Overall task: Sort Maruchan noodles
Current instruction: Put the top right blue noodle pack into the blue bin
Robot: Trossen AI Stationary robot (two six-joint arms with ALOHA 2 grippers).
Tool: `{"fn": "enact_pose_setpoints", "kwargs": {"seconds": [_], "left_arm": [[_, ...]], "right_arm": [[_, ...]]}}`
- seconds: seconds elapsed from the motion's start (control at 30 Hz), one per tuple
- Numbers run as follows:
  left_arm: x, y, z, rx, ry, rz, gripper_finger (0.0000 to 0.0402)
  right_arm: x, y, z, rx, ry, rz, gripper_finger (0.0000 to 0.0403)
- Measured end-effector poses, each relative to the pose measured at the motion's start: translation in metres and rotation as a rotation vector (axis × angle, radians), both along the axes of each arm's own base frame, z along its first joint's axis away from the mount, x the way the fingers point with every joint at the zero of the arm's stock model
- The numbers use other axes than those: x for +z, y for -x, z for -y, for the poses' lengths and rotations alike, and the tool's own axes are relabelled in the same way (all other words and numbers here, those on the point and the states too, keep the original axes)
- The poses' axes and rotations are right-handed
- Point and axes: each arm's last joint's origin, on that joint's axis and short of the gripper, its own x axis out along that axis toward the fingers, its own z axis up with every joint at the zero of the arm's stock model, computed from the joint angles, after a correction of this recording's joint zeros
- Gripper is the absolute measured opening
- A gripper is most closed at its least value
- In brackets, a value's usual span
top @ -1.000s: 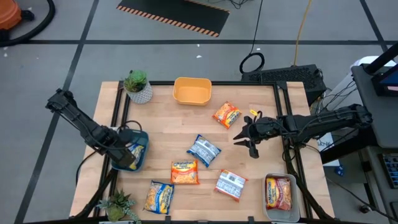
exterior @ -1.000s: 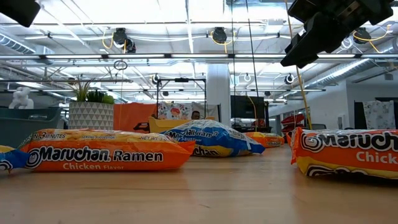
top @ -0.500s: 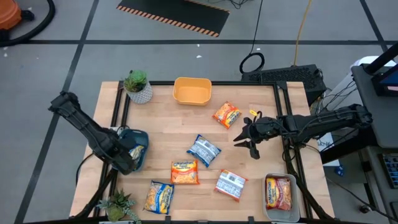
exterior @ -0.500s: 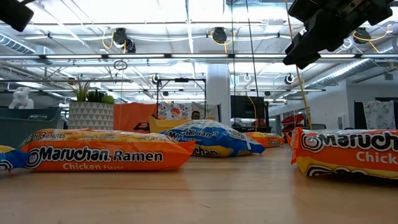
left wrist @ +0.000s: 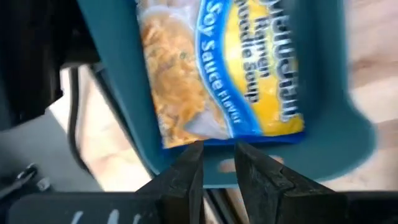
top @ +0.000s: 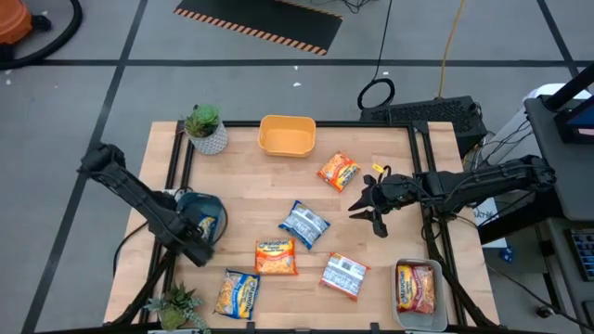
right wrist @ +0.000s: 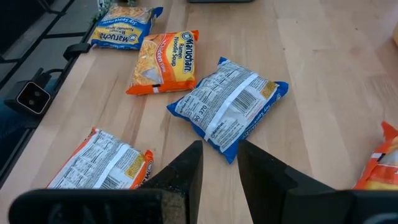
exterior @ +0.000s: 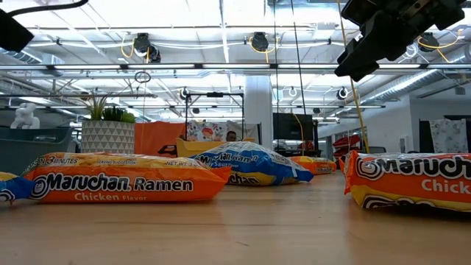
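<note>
In the overhead view the left arm covered part of the blue bin point(top: 212, 201) at the table's left edge, and we could not make out the fingertips of the left gripper point(top: 197, 247) there. The low view showed only a dark corner of that gripper at the upper left, and it cut off the orange packet point(exterior: 412, 180) at the right edge. The right wrist view cut off two packets at its borders, so we could read only part of their printing. In the left wrist view, the left gripper point(left wrist: 217, 149) hung over the near wall of the blue bin with its fingers point(left wrist: 188, 171) parted by a narrow gap. They held and touched nothing. A blue-and-yellow packet point(left wrist: 217, 68) lay flat inside that bin. The right gripper point(top: 366, 210) hovered above the table's right half, fingers slightly parted and empty, with a blue-and-white packet point(right wrist: 229, 106) lying face down ahead of it. On the bare wood lay five packets: one orange point(top: 338, 171) near the yellow bin point(top: 287, 135), the blue-and-white one at the centre, another orange point(top: 276, 256) just beside it, a blue-and-yellow one point(top: 238, 292) near the front left, and a white-backed one point(top: 344, 275) at the front right. A red packet point(top: 416, 286) rested in the grey bin point(top: 398, 301) at the front right corner.
</note>
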Motion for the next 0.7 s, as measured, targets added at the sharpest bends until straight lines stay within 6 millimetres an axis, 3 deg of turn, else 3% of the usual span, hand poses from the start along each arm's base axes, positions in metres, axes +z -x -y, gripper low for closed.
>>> {"fn": "enact_pose_setpoints", "kwargs": {"seconds": [0.17,0.7], "left_arm": [[-0.010,-0.002,0.004,0.034,-0.044,-0.114,0.0097],[-0.043,-0.019,0.017,0.099,-0.160,-0.214,0.0097]], "right_arm": [[0.000,0.000,0.000,0.003,0.004,0.000,0.0096],[0.000,0.000,0.000,0.006,0.007,0.005,0.0096]]}}
